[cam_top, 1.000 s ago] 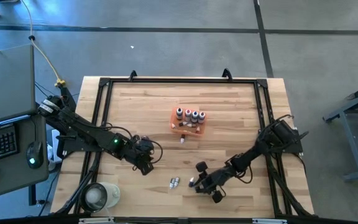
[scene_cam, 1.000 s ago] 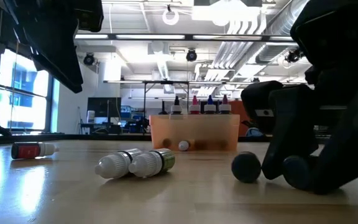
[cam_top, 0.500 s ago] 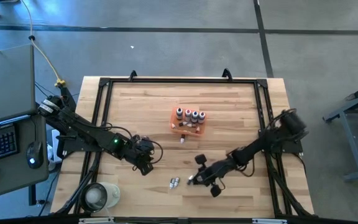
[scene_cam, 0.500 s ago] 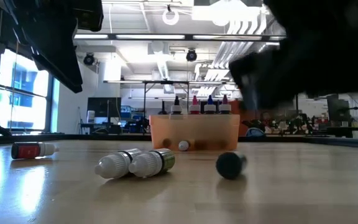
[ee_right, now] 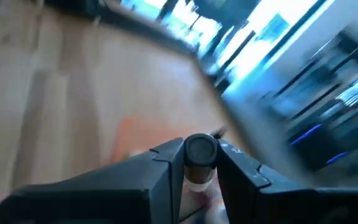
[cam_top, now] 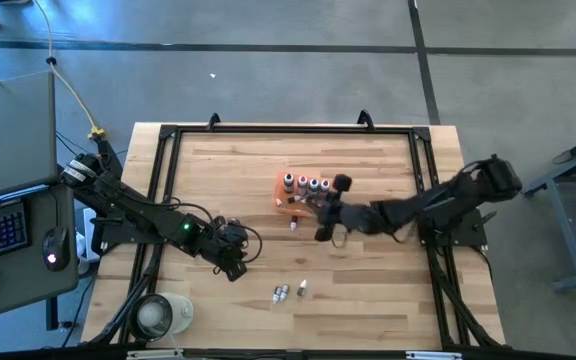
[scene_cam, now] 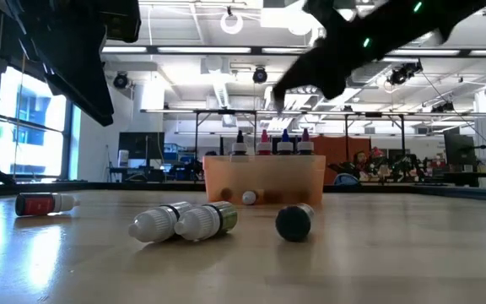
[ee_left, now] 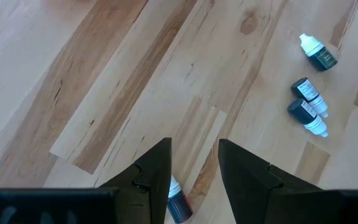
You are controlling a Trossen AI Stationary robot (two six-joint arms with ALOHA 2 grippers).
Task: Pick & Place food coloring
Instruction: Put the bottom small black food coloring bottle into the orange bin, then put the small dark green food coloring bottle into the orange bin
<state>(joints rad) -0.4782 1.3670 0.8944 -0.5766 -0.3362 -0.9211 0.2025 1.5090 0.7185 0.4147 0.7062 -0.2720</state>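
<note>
While the right gripper [cam_top: 330, 212] pinches a food coloring bottle [ee_right: 200, 157] beside the orange tray [cam_top: 290, 205], lower it upright into a free slot; left gripper [ee_left: 194, 180] idles, fingers spread.

High cam: overhead, straight down, far enough to frame the whole light wooden slatted bench [cam_top: 228, 180] plus grey floor around it. Small orange rectangular tray [cam_top: 301, 197] sits just off centre toward 12 o'clock.

Low cam: at bench-top level, looking level across the surface into the room; very near the lying bottles, same tray [scene_cam: 264, 179] mid-frame.

Left wrist cam: looks steeply down past its own dark two-finger left hand [ee_left: 193, 171] at close bench planks.

Right wrist cam: looks forward past the dark two-finger right hand [ee_right: 194, 168], low angle over the bench; motion-blurred, orange patch shared with high and low views.
</note>
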